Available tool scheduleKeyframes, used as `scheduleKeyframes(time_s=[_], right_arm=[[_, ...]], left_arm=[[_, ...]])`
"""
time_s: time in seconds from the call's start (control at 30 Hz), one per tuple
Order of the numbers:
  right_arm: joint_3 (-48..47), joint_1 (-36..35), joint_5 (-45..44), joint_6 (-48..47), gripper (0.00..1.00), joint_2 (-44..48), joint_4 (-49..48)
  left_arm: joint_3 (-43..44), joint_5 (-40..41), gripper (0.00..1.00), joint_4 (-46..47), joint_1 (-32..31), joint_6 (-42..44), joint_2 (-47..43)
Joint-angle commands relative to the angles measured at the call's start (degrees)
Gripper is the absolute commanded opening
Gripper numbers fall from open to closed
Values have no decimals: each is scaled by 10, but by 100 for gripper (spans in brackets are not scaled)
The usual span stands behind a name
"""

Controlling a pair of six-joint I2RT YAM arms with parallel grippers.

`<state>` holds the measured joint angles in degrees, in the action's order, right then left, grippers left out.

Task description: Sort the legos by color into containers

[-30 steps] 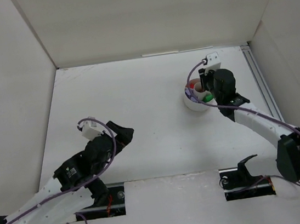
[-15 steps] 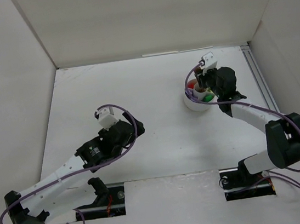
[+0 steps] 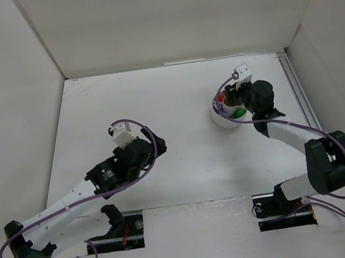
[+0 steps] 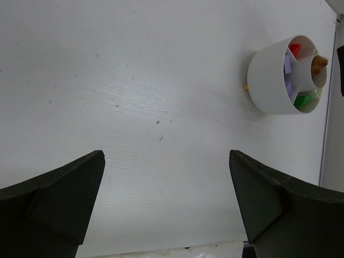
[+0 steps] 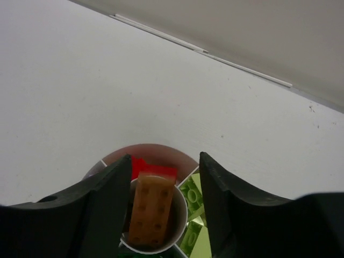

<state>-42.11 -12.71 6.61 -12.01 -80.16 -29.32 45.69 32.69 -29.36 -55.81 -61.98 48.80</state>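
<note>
The round white dish (image 3: 222,121) stands at the right back of the table. My right gripper (image 3: 233,98) hangs just above it, open, its jaws either side of the hub. In the right wrist view the gripper (image 5: 165,161) frames a brown brick (image 5: 150,212) lying in the hub, a red brick (image 5: 148,167) behind it and pale yellow-green bricks (image 5: 193,199) to the right. My left gripper (image 3: 156,145) is open and empty over bare table. Its wrist view (image 4: 165,156) shows the dish (image 4: 266,75) far off, holding red (image 4: 294,49), purple (image 4: 287,67) and green (image 4: 303,100) bricks.
White walls close the table in on the left, back and right. A metal rail (image 3: 301,99) runs along the right edge, close to the dish. A tiny yellowish speck (image 4: 245,86) sits at the dish's outer wall.
My left arm has swung forward and to the right, toward the table's middle. My right arm has folded at the elbow while its gripper stays over the dish.
</note>
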Motion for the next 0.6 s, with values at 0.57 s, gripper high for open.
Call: scheduleKeyframes(time_s=[0.57], right_arm=[[-61, 17, -171, 163, 100, 184, 311]], left_arm=[[54, -146, 100, 44, 196, 124, 92]])
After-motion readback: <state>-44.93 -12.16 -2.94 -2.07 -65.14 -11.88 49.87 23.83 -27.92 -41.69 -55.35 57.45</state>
